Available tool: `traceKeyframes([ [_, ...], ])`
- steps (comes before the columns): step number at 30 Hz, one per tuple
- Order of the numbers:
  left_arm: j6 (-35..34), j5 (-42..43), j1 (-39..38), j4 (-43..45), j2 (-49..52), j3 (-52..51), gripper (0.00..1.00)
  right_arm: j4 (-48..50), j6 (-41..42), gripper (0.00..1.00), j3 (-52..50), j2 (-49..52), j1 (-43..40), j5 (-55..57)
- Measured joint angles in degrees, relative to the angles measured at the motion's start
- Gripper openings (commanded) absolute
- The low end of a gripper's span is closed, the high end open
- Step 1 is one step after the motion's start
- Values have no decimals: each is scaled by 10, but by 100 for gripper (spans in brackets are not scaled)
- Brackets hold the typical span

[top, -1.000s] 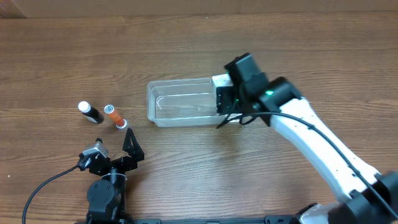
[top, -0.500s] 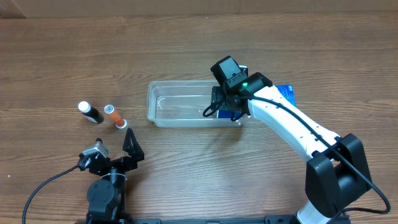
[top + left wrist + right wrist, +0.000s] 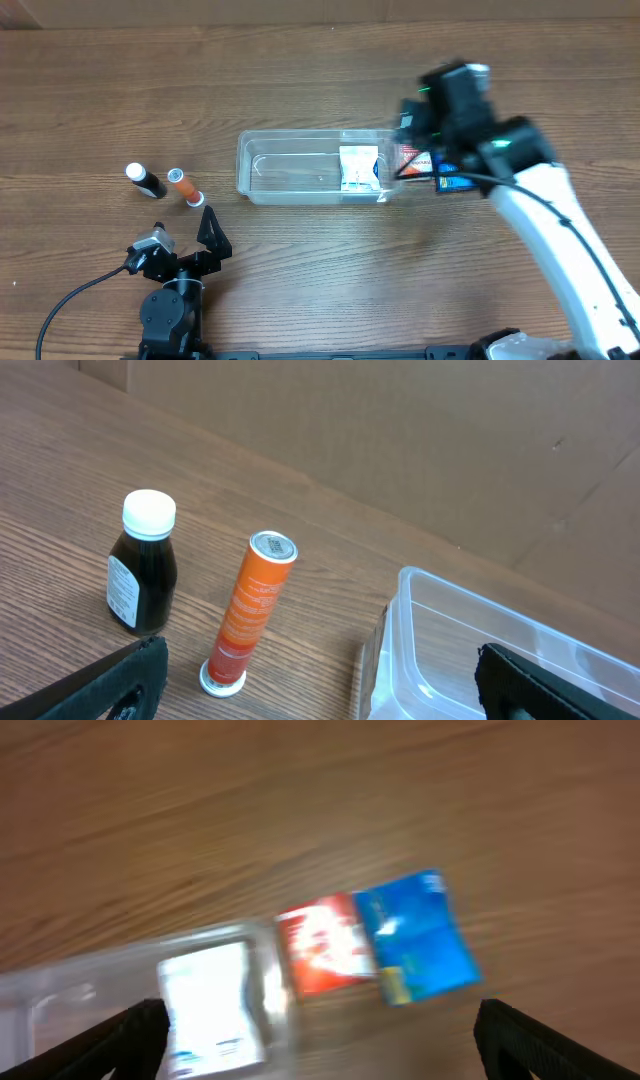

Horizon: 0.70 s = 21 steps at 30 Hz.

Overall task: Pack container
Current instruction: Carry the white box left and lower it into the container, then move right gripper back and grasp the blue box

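Observation:
The clear plastic container (image 3: 290,167) lies mid-table, with a white box (image 3: 358,168) inside its right end. It also shows in the left wrist view (image 3: 480,650) and, blurred, in the right wrist view (image 3: 70,995), with the white box (image 3: 210,1005). A red box (image 3: 322,944) and a blue box (image 3: 418,936) lie just right of it. My right gripper (image 3: 320,1055) is open and empty above them. My left gripper (image 3: 320,690) is open and empty, near an orange tube (image 3: 250,608) and a dark bottle (image 3: 142,575).
The orange tube (image 3: 184,187) and the dark bottle (image 3: 145,180) lie on the wooden table left of the container. The red box (image 3: 413,158) and blue box (image 3: 452,180) are partly under my right arm. The left arm base sits at the front left.
My right gripper let go of the white box inside the container's right end and moved away to the right, above the red and blue boxes. The left arm has not moved.

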Motion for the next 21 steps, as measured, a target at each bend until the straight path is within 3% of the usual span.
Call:
traceKeyframes([
  [7, 0, 0, 0, 0, 0, 0, 100, -10, -167, 100, 0, 92, -198, -156],
  [13, 0, 0, 0, 0, 0, 0, 100, 22, -231, 100, 0, 219, -207, -220],
  [21, 0, 0, 0, 0, 0, 0, 100, 22, -272, 100, -1, 323, -207, -199],
])
